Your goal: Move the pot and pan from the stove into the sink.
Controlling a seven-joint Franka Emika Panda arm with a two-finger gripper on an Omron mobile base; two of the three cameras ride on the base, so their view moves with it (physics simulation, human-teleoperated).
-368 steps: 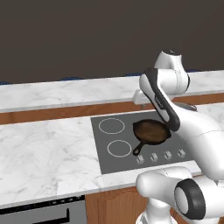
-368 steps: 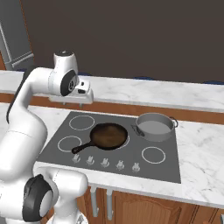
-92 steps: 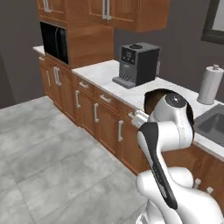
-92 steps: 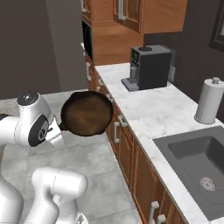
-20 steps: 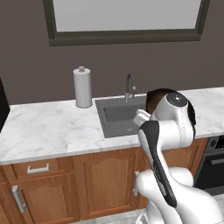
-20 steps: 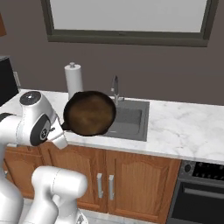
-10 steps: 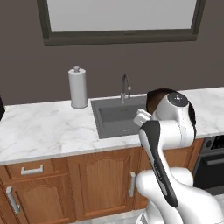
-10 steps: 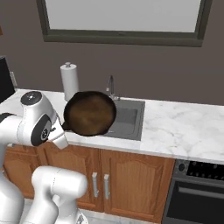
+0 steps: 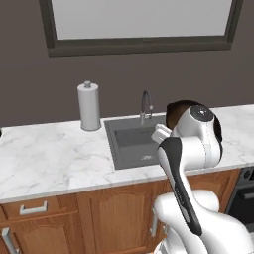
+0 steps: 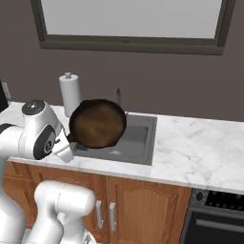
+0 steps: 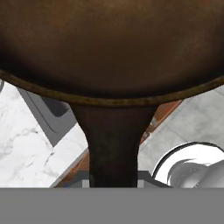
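**The pan has come to the sink**

The pan (image 10: 97,124) is up in the air, held by its short black handle (image 11: 113,144). It is tipped up so its brown inside faces the right base camera. It hangs in front of the sink (image 10: 138,138), over the near edge of the worktop (image 10: 200,147). It is not in the sink yet.

The pincer (image 11: 113,181) is closed tight on the handle. In the hand view the handle runs straight down between the tips.

What has changed is the view. A moment ago the sink was a little farther off. Now the sink (image 9: 131,144) and its faucet (image 9: 145,105) sit closer. The whole picture has shifted, so the base has driven and the things on the worktop have not moved. The pan sits the same way in the pincer as before.

This means the carrying part looks nearly done. The next job is likely to reach out and lower the pan into the sink. The paper towel roll (image 9: 89,106) stands near the sink's left side, so the arm should keep away from it. The pot is still to be fetched.
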